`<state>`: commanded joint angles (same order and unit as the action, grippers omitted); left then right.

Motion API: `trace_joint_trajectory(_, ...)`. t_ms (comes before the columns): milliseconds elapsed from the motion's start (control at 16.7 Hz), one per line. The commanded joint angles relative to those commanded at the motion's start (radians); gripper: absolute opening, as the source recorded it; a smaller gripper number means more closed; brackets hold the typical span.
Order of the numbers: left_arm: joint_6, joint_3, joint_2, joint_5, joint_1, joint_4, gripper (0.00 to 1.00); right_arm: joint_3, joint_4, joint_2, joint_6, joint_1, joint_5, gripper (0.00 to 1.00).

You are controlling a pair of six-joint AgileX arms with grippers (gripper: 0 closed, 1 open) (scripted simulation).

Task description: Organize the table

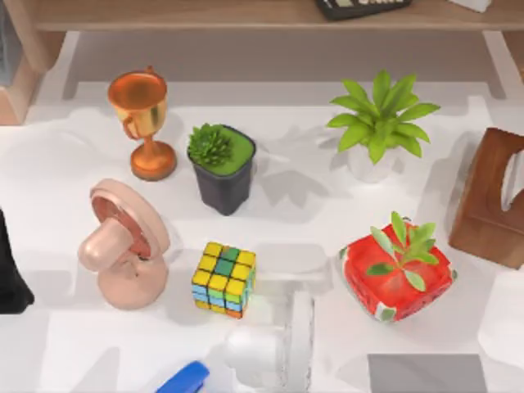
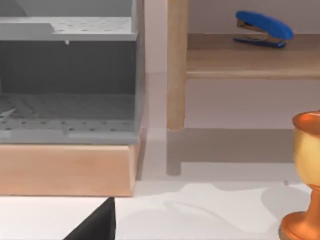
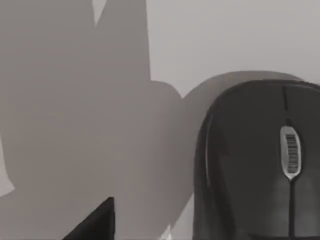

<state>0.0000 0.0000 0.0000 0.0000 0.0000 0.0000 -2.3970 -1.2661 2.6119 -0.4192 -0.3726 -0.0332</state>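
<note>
The white table (image 1: 311, 205) carries several items. A copper trophy (image 1: 143, 123) stands at the back left, a pink desk fan (image 1: 123, 246) at the left, and a colour cube (image 1: 223, 279) near the middle. A succulent in a black pot (image 1: 223, 168), a leafy plant in a white pot (image 1: 378, 127) and a plant in a red pot (image 1: 397, 270) stand apart from each other. My left arm (image 1: 10, 274) is parked at the left edge. A dark part of my left gripper (image 2: 95, 222) hangs over the table near the trophy (image 2: 306, 175). My right gripper (image 3: 95, 220) is beside a black mouse (image 3: 255, 160).
A wooden shelf board (image 1: 205, 12) runs along the back. A brown wooden box (image 1: 491, 201) stands at the right edge. A blue rod-like object and a pale white object (image 1: 274, 348) lie at the front. The left wrist view has a grey perforated rack (image 2: 67, 75) and a blue stapler (image 2: 264, 29) on the shelf.
</note>
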Motion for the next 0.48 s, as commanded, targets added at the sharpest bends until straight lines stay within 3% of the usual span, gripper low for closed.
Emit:
trace_joint_trajectory(240, 0.0, 0.0, 0.0, 0.0, 0.0, 0.0, 1.0, 0.0, 0.003, 0.003, 0.0, 0.001, 0.0, 1.0)
trace_joint_trajectory(480, 0.0, 0.0, 0.0, 0.0, 0.0, 0.0, 1.0, 0.0, 0.003, 0.003, 0.0, 0.001, 0.0, 0.7)
